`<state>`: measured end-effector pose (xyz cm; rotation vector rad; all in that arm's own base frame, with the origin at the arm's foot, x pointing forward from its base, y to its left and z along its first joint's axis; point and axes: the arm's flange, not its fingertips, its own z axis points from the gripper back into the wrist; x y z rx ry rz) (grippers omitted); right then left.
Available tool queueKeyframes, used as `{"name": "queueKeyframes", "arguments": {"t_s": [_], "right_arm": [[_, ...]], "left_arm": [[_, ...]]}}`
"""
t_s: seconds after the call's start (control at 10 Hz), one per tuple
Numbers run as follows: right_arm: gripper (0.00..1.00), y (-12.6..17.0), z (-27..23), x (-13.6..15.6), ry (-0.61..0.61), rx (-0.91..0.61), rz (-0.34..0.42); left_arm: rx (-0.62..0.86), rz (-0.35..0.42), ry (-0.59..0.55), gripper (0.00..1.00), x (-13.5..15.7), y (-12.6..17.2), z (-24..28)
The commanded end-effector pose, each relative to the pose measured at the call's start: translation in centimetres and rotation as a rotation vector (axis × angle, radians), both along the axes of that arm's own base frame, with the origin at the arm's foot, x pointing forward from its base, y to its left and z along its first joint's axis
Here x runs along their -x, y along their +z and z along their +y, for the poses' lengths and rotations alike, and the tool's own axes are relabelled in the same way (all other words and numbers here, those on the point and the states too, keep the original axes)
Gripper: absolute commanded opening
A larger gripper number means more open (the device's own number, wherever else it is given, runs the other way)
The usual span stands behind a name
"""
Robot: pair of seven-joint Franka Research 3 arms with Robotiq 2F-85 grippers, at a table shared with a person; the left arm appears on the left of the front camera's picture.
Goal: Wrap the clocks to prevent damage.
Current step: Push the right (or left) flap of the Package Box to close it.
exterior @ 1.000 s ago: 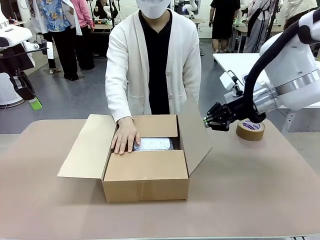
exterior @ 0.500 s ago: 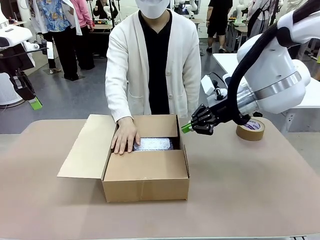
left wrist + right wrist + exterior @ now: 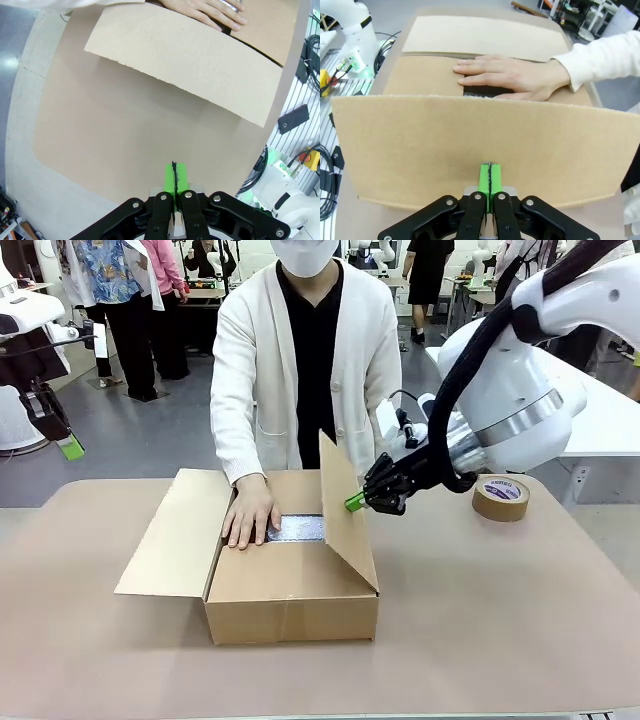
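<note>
Green pads (image 3: 485, 176) are sitting pressed together on the right jaws, holding nothing, their tip touching the outside of the carton's right flap (image 3: 345, 502), which is standing tilted inward. The left jaws are hanging shut and empty, well off to the left. Inside the carton (image 3: 290, 600) one bubble-wrapped clock bundle (image 3: 298, 528) is lying, a person's hand (image 3: 250, 512) resting just beside it. Wrapping looks finished and boxing is under way, I judge; next, this flap is wanting folding flat, then taping. One carton, one bundle, one tape roll (image 3: 501, 498).
</note>
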<state>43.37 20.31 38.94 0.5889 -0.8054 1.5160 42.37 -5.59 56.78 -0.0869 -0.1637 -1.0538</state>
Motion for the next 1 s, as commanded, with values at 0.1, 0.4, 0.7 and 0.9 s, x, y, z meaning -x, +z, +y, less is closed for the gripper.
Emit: {"name": "queueKeyframes", "arguments": {"t_s": [0.1,0.4,0.7,0.9], "right_arm": [[0.01,-1.3,2.2,-1.3,-0.009,0.009,0.013],[0.01,-2.1,3.2,-1.8,-0.007,0.037,0.020],[0.01,-3.6,3.4,-2.0,-0.010,0.065,0.049],[0.01,-4.6,3.6,-2.2,-0.012,0.094,0.065]], "left_arm": [[0.012,0.008,0.017,0.01,0.1,0.1,0.0],[0.012,0.008,0.017,0.01,0.1,0.1,0.0],[0.012,0.008,0.017,0.01,0.1,0.1,0.0],[0.012,0.008,0.017,0.01,0.1,0.1,0.0]]}}
